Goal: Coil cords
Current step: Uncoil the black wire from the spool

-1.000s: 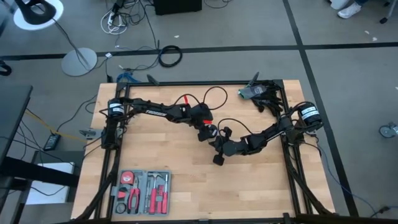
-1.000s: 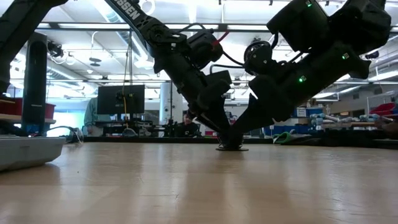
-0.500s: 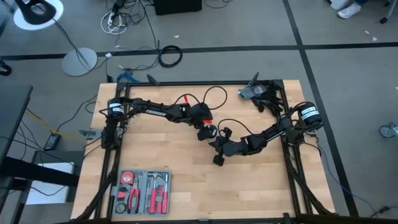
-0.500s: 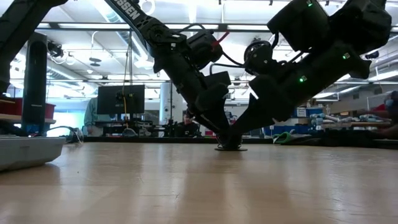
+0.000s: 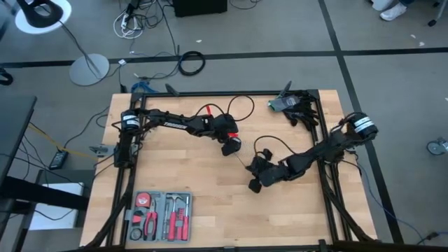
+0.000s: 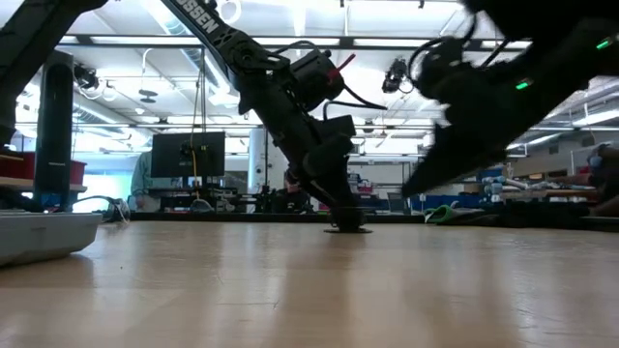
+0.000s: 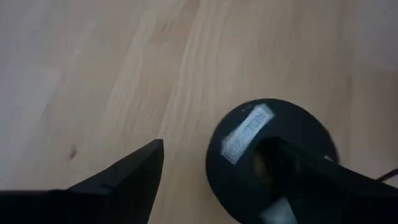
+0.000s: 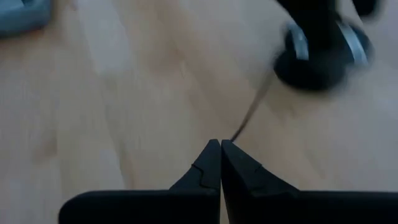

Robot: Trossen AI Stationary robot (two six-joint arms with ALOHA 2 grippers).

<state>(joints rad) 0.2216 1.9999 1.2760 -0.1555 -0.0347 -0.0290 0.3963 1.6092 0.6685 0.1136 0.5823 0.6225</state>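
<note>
Pale wood-plank table [image 5: 210,210]; round matte puck [image 7: 270,158] under wide left gripper [image 7: 217,180]; right gripper [image 8: 221,165] pinched closed.

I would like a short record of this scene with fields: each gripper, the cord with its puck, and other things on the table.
left gripper: open, one finger over the small round black puck
right gripper: shut, pinching the thin black cord
puck: flat on the light wooden table, cord running to it
other things: grey tool tray at the table's near left corner
</note>
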